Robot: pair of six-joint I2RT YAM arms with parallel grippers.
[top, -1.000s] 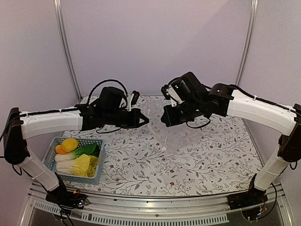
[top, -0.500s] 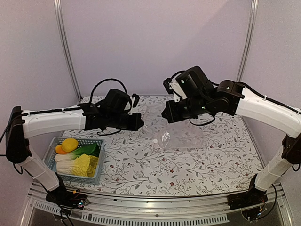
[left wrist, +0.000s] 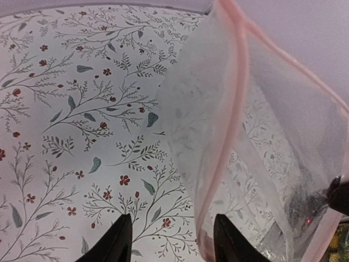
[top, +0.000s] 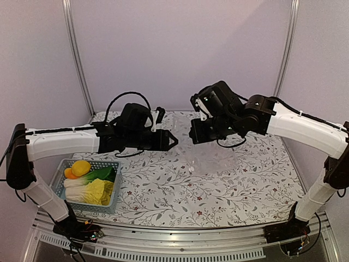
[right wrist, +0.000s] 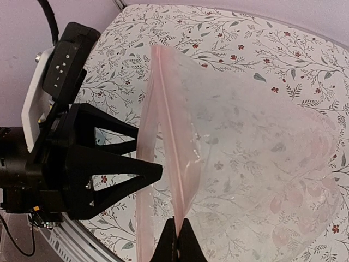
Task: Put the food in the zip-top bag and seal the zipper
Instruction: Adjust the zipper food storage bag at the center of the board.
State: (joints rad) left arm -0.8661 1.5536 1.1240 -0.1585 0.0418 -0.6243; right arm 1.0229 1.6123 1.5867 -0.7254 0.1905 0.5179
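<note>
Left gripper newly open around zip-top bag edge.

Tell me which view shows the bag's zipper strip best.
Right wrist. The pink-tinted zipper strip runs clearly down to the right gripper, which is shut on it. The left wrist view shows a close but cropped stretch. In the top view the bag is only a faint sheen and the strip is indistinguishable.

Floral-print tablecloth, light-blue slotted basket at its near-left corner, lilac backdrop behind
</note>
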